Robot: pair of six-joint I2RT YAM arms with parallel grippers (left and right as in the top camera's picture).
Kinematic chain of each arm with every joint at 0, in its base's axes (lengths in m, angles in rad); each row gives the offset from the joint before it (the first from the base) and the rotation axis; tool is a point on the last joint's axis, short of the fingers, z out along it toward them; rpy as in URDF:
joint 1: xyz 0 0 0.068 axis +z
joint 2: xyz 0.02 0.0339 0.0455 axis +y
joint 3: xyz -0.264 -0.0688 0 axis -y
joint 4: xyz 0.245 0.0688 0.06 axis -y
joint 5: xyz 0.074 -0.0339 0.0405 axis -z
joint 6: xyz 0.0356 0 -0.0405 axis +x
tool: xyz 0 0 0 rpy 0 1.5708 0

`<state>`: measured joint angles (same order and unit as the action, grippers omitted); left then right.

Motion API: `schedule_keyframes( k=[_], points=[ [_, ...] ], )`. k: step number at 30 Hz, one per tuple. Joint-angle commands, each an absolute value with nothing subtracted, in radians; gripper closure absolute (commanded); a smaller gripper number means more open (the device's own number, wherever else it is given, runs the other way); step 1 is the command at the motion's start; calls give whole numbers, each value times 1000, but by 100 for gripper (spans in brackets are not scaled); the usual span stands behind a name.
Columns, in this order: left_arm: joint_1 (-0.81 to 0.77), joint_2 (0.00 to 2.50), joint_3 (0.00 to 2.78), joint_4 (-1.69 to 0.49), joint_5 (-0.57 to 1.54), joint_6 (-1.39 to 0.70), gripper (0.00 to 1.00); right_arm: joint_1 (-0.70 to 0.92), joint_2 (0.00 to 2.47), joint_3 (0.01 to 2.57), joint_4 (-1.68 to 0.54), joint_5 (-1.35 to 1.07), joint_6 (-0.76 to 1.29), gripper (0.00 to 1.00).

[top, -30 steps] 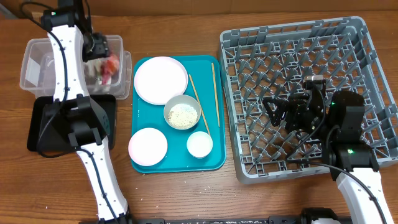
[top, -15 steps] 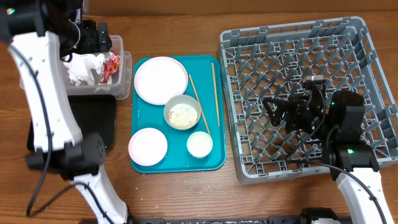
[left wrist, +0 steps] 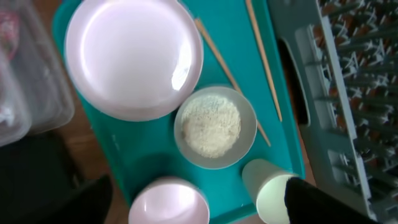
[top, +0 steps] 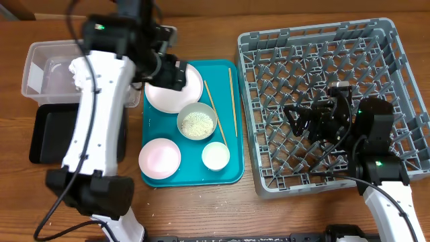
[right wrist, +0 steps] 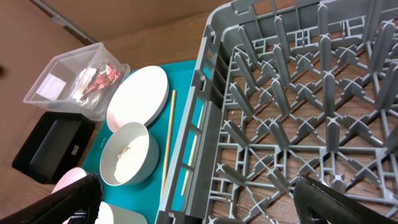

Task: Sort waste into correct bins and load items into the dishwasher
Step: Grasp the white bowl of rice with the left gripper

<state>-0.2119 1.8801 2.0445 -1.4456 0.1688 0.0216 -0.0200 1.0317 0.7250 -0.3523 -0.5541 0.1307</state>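
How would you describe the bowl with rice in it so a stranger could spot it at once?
Left of the big grey dish rack lies a teal tray. Near its middle sits a grey-white bowl, between the large plate and the small white cup. It alone holds loose rice grains.

On the serving tray (top: 191, 167) we see plates (top: 183, 99), a bowl (top: 197, 124), a cup (top: 216, 156) and chopsticks (top: 230, 101); left of it, the tub (top: 47, 67) and shallow bin (top: 47, 134); right of it, the dish rack (top: 322, 67).

The serving tray (top: 232, 171) is teal, and the plates (left wrist: 134, 59) are pale pink. The dish rack (top: 316, 47) is grey, the shallow bin (top: 50, 134) black, the wrapper (right wrist: 99, 78) red.
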Motion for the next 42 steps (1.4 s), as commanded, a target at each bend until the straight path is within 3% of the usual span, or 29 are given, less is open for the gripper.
schedule_keyframes(
  k=[1, 8, 12, 14, 20, 21, 23, 25, 34, 42],
  points=[
    [-299, 1898, 1901, -1325, 158, -22, 15, -28, 1029, 751, -350, -563, 133, 0],
    [-447, 2073, 1803, -1169, 141, -137, 28, -28, 1029, 751, -350, -562, 133, 0],
    [-474, 2159, 1803, -1174, 94, -190, 30, -28, 1029, 751, -352, -562, 134, 0],
    [-475, 2194, 1803, -1178, 98, -204, 42, -28, 1029, 751, -352, -563, 134, 0],
    [-477, 2236, 1803, -1177, 114, -207, 62, -28, 1029, 751, -347, -562, 134, 0],
    [-477, 2236, 1803, -1177, 114, -207, 75, -28, 1029, 751, -347, -562, 134, 0],
    [-478, 2236, 1803, -1177, 113, -207, 91, -28, 1029, 751, -347, -562, 134, 0],
    [-478, 2236, 1803, -1177, 113, -206, 96, -28, 1029, 751, -347, -562, 134, 0],
    [-477, 2234, 1835, -1205, 156, -199, 96, -28, 1029, 751, -347, -562, 134, 0],
    [-434, 2201, 2218, -1513, 173, -103, 96, -28, 1029, 751, -347, -562, 134, 0]
  ],
)
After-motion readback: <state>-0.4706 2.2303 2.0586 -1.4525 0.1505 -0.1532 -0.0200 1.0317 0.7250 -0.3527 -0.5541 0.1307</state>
